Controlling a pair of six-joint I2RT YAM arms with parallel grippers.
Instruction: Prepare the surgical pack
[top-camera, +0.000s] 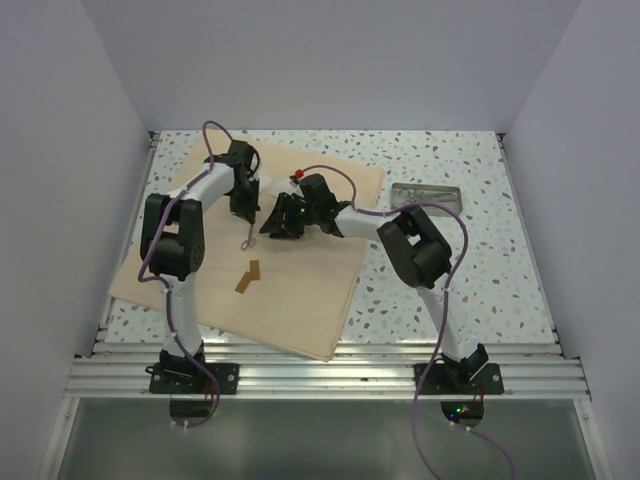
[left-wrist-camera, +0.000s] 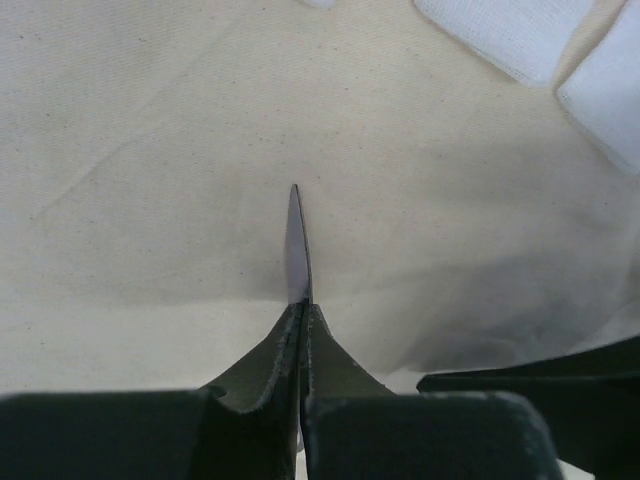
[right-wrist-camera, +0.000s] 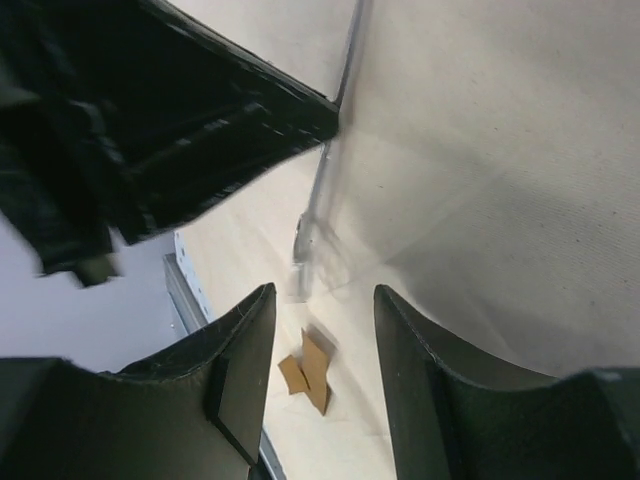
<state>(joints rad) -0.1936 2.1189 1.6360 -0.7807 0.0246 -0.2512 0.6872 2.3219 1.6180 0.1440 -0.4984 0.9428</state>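
Note:
The tan fabric sheet (top-camera: 300, 290) lies spread on the table's left half. My left gripper (top-camera: 244, 213) is shut on a thin steel instrument (top-camera: 247, 236), held just above the sheet. In the left wrist view the jaws (left-wrist-camera: 302, 305) are closed on it, and its blade (left-wrist-camera: 298, 245) points out past them. White gauze squares (left-wrist-camera: 505, 35) lie on the fabric beyond. My right gripper (top-camera: 272, 224) is open and empty close beside the left one. In the right wrist view its jaws (right-wrist-camera: 325, 300) frame the steel instrument (right-wrist-camera: 320, 190), which hangs from the left gripper (right-wrist-camera: 200, 130).
A shallow grey metal tray (top-camera: 425, 196) stands on the speckled table to the right of the sheet. Two small brown paper pieces (top-camera: 247, 277) lie on the fabric nearer the arm bases, and they also show in the right wrist view (right-wrist-camera: 308, 370).

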